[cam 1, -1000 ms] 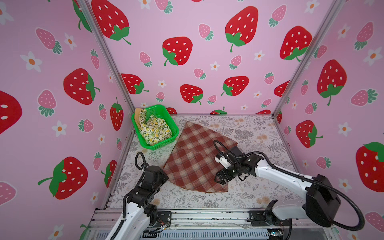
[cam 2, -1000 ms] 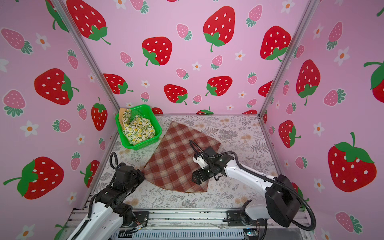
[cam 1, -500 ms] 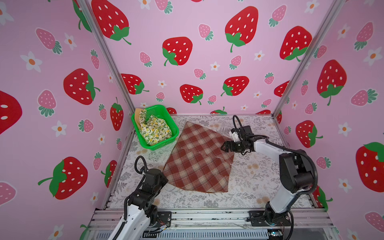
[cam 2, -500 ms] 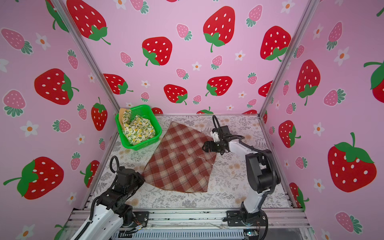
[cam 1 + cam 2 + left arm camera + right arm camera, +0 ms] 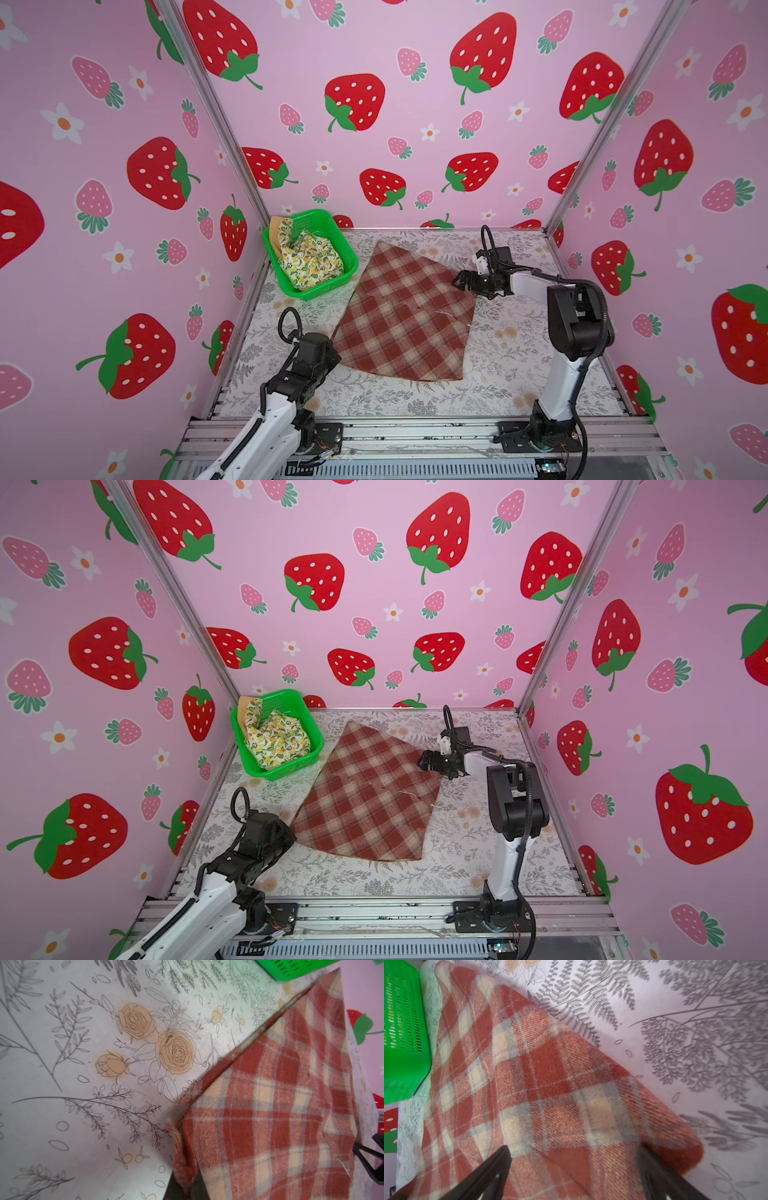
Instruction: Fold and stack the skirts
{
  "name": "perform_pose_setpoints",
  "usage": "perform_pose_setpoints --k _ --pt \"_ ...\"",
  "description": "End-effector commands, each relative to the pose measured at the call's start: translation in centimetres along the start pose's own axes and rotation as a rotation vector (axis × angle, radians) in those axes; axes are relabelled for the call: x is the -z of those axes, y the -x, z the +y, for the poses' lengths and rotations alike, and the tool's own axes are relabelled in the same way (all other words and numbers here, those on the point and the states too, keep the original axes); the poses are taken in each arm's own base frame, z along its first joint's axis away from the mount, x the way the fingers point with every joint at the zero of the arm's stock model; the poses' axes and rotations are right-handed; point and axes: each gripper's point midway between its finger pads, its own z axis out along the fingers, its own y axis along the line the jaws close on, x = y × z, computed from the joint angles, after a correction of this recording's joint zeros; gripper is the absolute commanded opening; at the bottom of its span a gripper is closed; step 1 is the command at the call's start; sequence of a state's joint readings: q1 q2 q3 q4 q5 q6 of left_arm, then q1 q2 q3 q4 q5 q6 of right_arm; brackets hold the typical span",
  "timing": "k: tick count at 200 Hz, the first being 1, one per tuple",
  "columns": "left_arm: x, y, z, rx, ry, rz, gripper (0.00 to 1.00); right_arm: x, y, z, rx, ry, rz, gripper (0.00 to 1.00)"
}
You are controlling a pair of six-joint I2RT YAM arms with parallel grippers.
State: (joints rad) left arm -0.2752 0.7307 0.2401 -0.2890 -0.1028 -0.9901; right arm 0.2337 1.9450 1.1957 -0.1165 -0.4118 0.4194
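The red-brown and cream plaid skirt lies spread flat on the floral table in both top views. My left gripper is shut on its near-left corner, and the left wrist view shows a fold of cloth pinched between the jaws. My right gripper stands open over the skirt's far-right corner, both fingers over the cloth. The lemon-print skirt lies crumpled in the basket. The mustard-yellow skirt peeks out behind it.
The green perforated basket stands at the table's far left, close to the plaid skirt's far edge. Pink strawberry walls close in the left, back and right sides. Bare table shows on the right and along the front.
My right gripper moved from the skirt's near-right part back to its far-right corner, and that side of the cloth now lies spread out. The left gripper has stayed shut on its corner.
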Motion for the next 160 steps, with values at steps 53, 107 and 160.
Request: perform_pose_setpoints --k 53,107,160 --pt "-3.7 2.4 -8.2 -0.107 -0.117 0.059 0.00 3.9 -2.9 -7.5 -0.172 -0.164 -0.057 0.98" --pt "-5.9 3.5 -11.7 -0.138 -0.125 0.107 0.00 9.5 0.6 -4.9 -0.065 -0.190 -0.230 1.00" --pt "-4.6 5.7 -14.4 -0.194 -0.137 0.097 0.00 12.3 -1.5 4.9 0.233 -0.169 -0.243 1.00"
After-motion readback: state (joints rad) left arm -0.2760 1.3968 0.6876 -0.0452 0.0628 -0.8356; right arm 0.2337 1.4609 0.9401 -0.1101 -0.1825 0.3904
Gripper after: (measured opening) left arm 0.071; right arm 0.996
